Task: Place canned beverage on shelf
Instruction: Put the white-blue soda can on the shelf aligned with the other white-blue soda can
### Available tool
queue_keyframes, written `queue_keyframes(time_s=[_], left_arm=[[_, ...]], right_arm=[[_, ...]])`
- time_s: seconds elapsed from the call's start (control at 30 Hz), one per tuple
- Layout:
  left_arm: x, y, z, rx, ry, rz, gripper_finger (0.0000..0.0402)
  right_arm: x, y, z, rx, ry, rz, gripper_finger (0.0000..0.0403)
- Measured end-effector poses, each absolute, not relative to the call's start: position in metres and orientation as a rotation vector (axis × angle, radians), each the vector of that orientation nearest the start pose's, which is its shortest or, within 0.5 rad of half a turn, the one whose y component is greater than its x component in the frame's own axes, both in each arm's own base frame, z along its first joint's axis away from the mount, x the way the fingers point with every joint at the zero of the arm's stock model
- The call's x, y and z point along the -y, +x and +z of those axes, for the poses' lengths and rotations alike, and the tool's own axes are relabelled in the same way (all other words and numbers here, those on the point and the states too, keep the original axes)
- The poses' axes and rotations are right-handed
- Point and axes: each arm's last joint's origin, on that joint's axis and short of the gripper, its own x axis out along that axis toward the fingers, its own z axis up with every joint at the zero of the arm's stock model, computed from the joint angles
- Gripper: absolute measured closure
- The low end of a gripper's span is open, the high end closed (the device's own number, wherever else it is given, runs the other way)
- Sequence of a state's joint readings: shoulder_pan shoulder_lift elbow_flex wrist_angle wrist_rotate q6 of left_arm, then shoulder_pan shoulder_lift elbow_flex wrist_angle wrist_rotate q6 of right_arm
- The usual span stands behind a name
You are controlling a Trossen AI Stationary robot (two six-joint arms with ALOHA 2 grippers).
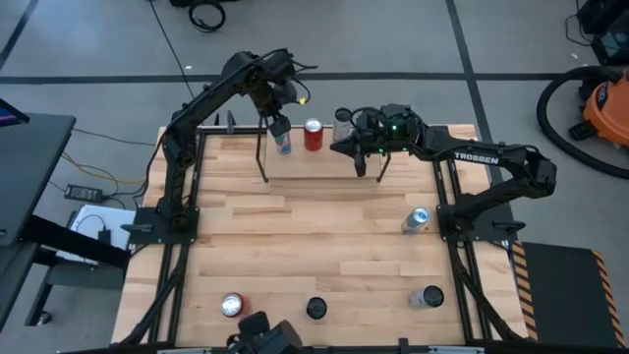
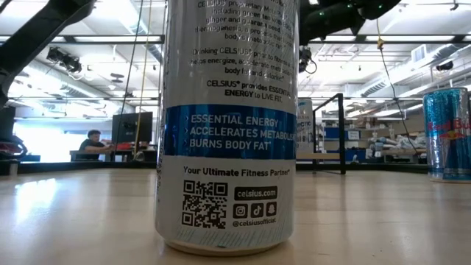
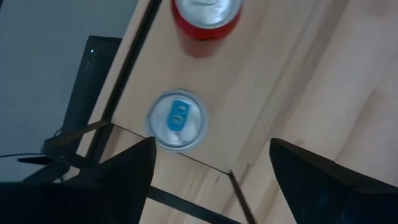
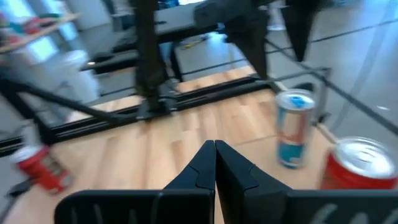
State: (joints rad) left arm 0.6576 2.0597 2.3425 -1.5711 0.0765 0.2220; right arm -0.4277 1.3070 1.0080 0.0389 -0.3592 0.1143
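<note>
Seven cylindrical metal cans show from above. Three stand on the low light-wood plank shelf [image 1: 319, 162] with thin black rods: a blue-and-silver can [image 1: 283, 139], a red can [image 1: 314, 135] beside it, and a silver can [image 1: 343, 125]. Four more stand on the planked wooden tabletop [image 1: 314, 236]. The left claw [image 1: 279, 120] hangs above the blue-and-silver can, fingers apart, gripping nothing. The right claw [image 1: 339, 146] is closed and empty.

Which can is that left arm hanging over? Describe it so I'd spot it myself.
Find the shelf, the low wooden platform at the table's far edge. Two cans stand at its back left; yours is the blue-and-silver can, left of the red can. It has a blue pull tab.
</note>
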Motion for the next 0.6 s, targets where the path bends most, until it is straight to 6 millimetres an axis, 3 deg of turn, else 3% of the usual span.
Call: queue_keyframes(time_s=[0.27, 0.6], left_arm=[[-0.200, 0.321, 0.385, -1.221, -0.230, 0.302, 0.0086], [-0.148, 0.326, 0.408, -1.165, -0.157, 0.219, 0.0086]], right_arm=[[0.107, 0.273, 0.323, -0.207, 0.222, 0.112, 0.0393], [0.102, 0.276, 0.326, -0.186, 0.328, 0.126, 0.0393]])
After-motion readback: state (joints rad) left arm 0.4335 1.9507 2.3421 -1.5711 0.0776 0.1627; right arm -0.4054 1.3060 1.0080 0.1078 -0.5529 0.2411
